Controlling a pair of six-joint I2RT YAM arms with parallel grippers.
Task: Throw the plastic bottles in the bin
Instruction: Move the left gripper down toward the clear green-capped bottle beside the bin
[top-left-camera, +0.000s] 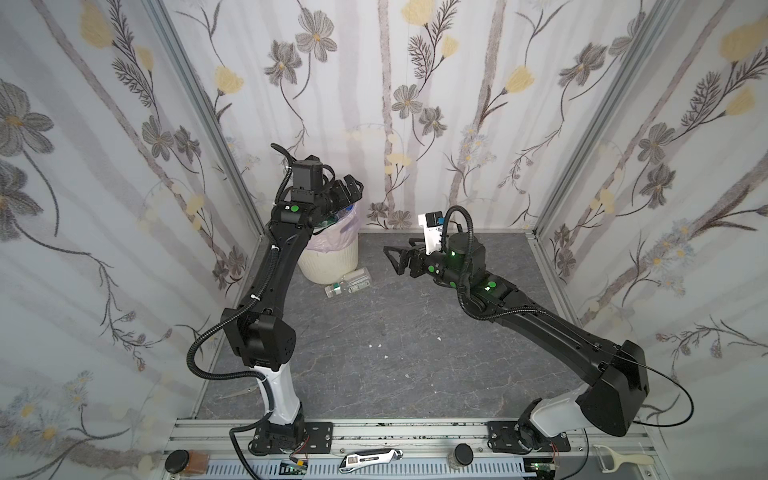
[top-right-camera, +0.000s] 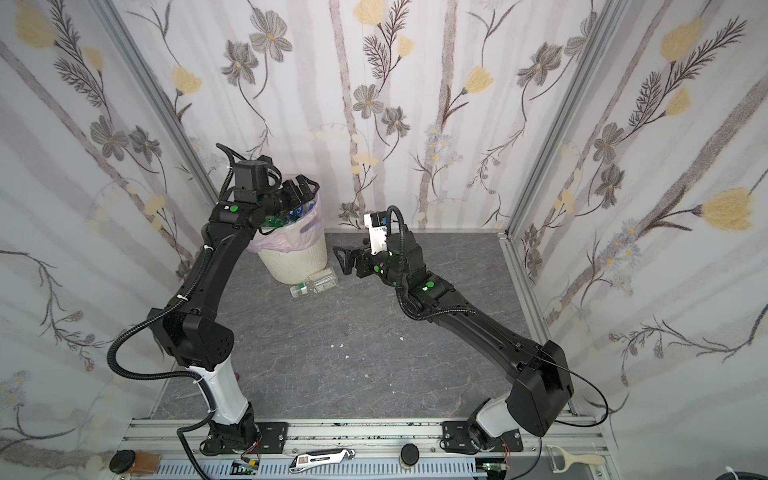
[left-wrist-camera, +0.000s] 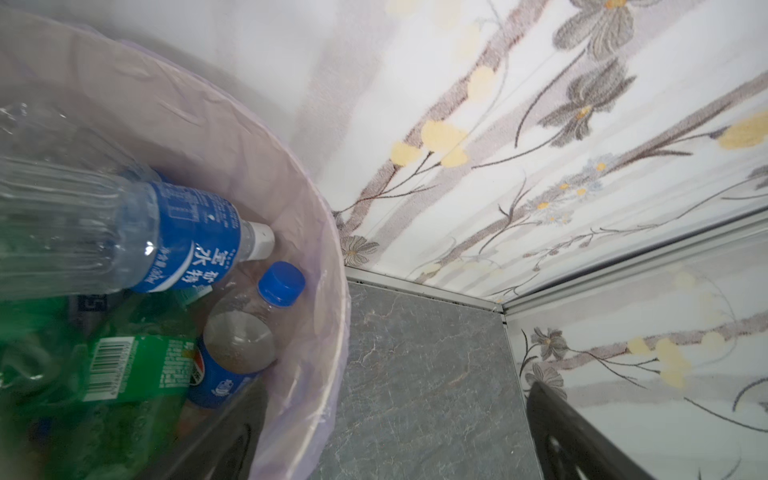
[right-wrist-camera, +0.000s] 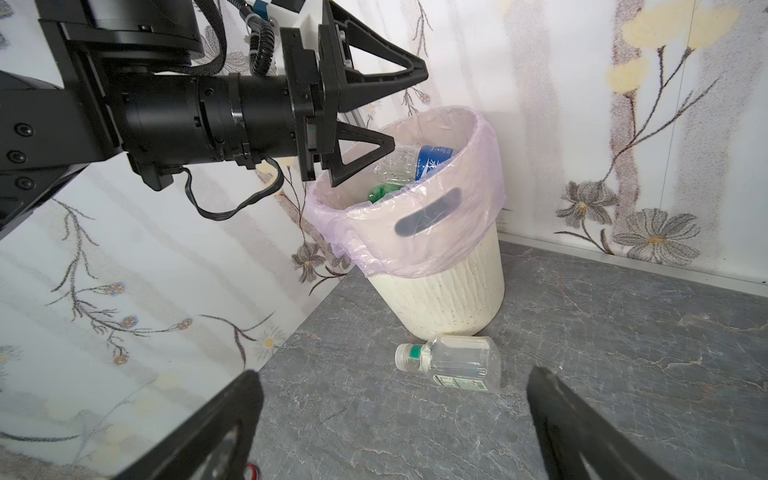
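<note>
One clear bottle (right-wrist-camera: 453, 363) lay on its side on the bench (top-left-camera: 395, 332), just beside the bin (right-wrist-camera: 440, 299).
The bin stood in the far left corner, and many plastic bottles (left-wrist-camera: 191, 237) lay inside it, some clear with blue labels and some green. The left claw (right-wrist-camera: 411, 110) hung over the bin's open top, spread wide, holding nothing. The right claw (top-left-camera: 392, 261) was near the lone bottle, up off the bench, spread wide and empty too.

The bin (right-wrist-camera: 440, 291) is matt, ribbed cream plastic, its bag (right-wrist-camera: 415, 245) thin, crinkled, translucent pink film, the lying bottle (right-wrist-camera: 461, 365) clear glossy plastic, and the tabletop (right-wrist-camera: 623, 353) smooth, matt grey with stone-like veining.
</note>
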